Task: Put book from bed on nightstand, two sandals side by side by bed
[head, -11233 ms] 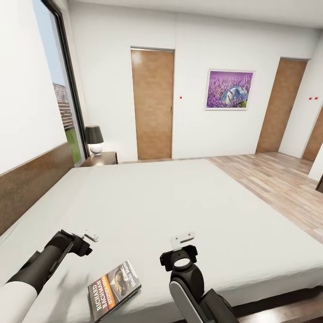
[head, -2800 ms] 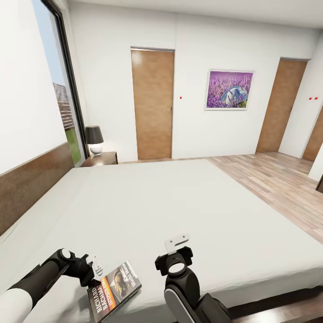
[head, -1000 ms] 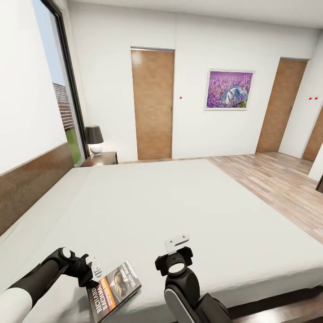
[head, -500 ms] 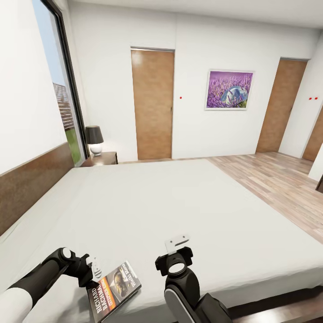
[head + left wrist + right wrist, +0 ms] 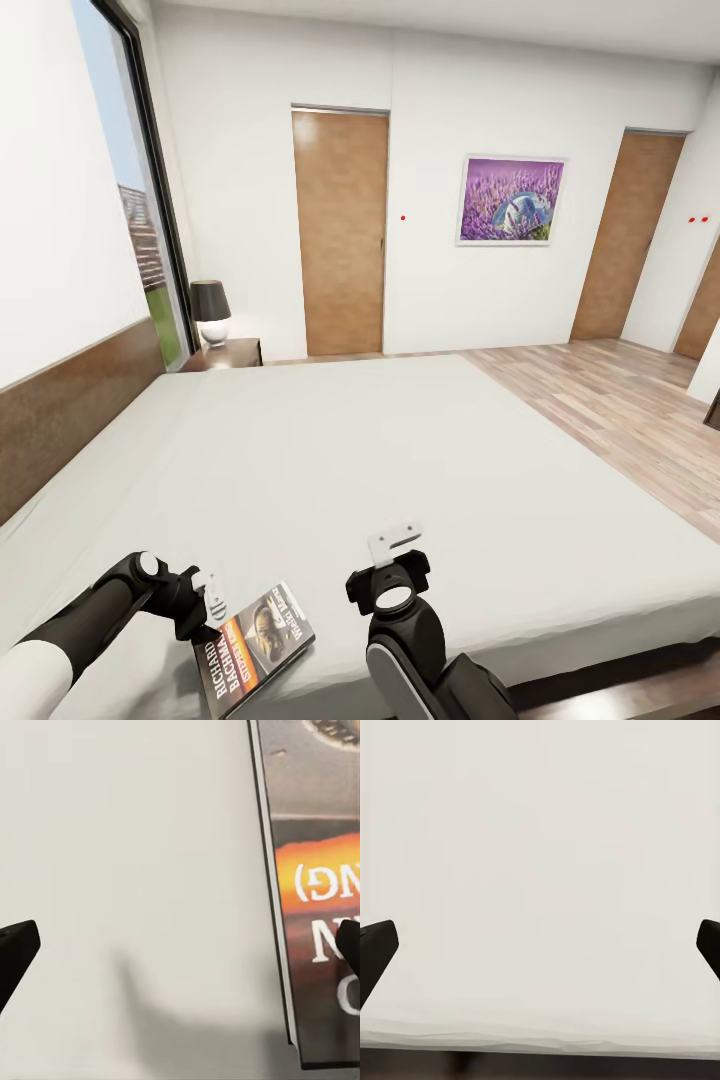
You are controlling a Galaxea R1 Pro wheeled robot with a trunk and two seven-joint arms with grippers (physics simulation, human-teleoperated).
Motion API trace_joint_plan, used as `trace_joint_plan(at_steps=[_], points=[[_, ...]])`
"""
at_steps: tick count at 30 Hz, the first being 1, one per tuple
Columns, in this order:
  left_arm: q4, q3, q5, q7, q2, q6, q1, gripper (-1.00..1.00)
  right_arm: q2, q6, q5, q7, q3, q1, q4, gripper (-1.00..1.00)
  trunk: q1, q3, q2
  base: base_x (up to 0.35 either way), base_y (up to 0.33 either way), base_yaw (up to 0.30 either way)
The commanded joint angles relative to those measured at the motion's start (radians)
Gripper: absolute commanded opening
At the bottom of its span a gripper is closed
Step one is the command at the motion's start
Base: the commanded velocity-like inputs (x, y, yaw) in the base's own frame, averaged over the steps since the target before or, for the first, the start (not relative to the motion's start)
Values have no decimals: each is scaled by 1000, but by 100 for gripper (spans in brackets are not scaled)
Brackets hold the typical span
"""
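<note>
Book (image 5: pixel 254 645) flat at the bed's (image 5: pixel 400 460) near edge, long axis toward the headboard; left gripper (image 5: pixel 210 600), nearer than the right, fingers spread, straddles the book's long edge

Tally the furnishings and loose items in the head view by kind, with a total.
Doors: 3
Bed: 1
Nightstand: 1
Lamp: 1
Picture: 1
Book: 1
Total: 8
</note>
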Motion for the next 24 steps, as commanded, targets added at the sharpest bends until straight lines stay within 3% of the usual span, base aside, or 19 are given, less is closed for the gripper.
trace_joint_plan(at_steps=[1, 24], points=[[23, -4, 3, -6, 0, 14, 5, 100, 0, 4, -9, -10, 1, -1, -1, 100, 0, -1, 0, 0, 0, 0], [25, 5, 3, -5, 0, 16, 4, 100, 0, 4, -10, -10, 1, -1, 3, 100, 0, -1, 0, 0, 0, 0]])
